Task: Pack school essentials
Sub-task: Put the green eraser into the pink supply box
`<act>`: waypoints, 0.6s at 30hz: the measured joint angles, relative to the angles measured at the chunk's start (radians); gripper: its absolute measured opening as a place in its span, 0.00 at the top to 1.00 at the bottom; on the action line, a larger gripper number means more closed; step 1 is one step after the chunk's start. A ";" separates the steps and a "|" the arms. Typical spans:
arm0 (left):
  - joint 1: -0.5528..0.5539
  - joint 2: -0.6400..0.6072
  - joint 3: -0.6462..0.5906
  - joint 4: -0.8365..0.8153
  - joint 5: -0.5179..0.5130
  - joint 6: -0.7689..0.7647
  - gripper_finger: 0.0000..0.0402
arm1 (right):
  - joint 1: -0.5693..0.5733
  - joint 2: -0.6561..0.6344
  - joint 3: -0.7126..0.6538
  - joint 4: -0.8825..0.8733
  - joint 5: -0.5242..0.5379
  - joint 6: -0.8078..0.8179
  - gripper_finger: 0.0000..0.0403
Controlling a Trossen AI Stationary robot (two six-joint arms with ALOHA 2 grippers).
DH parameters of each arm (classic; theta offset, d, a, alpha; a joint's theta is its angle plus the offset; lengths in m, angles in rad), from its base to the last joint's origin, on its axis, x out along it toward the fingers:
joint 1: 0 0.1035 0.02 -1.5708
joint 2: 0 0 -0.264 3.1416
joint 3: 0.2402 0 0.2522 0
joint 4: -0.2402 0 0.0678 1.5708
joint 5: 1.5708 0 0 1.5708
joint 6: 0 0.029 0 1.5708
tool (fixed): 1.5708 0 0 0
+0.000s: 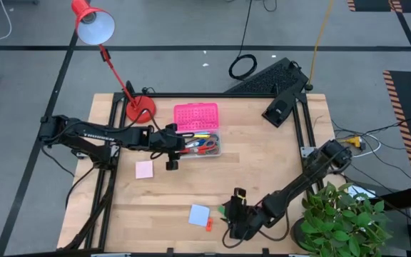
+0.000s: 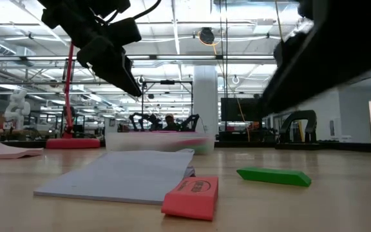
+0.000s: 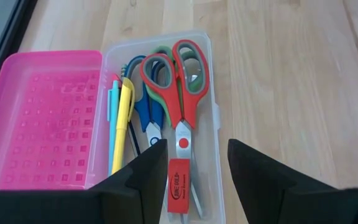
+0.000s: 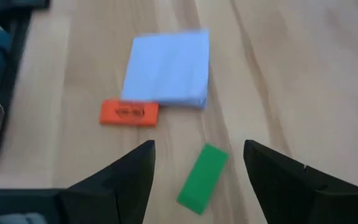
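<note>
A clear box (image 3: 211, 93) with its pink lid (image 3: 39, 118) swung open holds red-handled scissors (image 3: 180, 74), green and blue scissors, a yellow pencil (image 3: 123, 121) and a red eraser (image 3: 178, 182). My left gripper (image 3: 197, 144) hovers open above the box's near-left end (image 1: 171, 148). A blue note pad (image 4: 166, 78), a red eraser (image 4: 129, 113) and a green eraser (image 4: 202, 177) lie flat on the table near the front edge. My right gripper (image 4: 197, 148) stands open just short of the green eraser (image 1: 222, 210). A pink note pad (image 1: 145, 169) lies left of centre.
A red desk lamp (image 1: 140, 108) stands at the far left, its shade reaching beyond the table. A black stand (image 1: 282, 107) sits at the far right corner, and a potted plant (image 1: 341, 214) at the near right. Bare wood lies between the box and the erasers.
</note>
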 joint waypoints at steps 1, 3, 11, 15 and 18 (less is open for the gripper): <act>0.000 0.000 0.000 0.001 0.000 0.000 0.57 | 0.000 0.011 0.000 -0.001 -0.001 0.010 0.41; 0.000 0.000 0.000 0.003 0.000 0.000 0.57 | -0.001 0.030 0.000 -0.005 -0.001 0.018 0.41; 0.000 0.000 0.000 0.008 0.000 0.000 0.57 | -0.018 0.064 0.000 -0.013 -0.002 0.044 0.41; 0.000 0.000 0.000 0.009 0.000 0.000 0.57 | -0.024 0.077 0.000 -0.011 -0.037 0.058 0.41; 0.000 0.000 0.000 0.010 0.000 0.000 0.57 | -0.024 0.086 0.000 -0.014 -0.076 0.066 0.41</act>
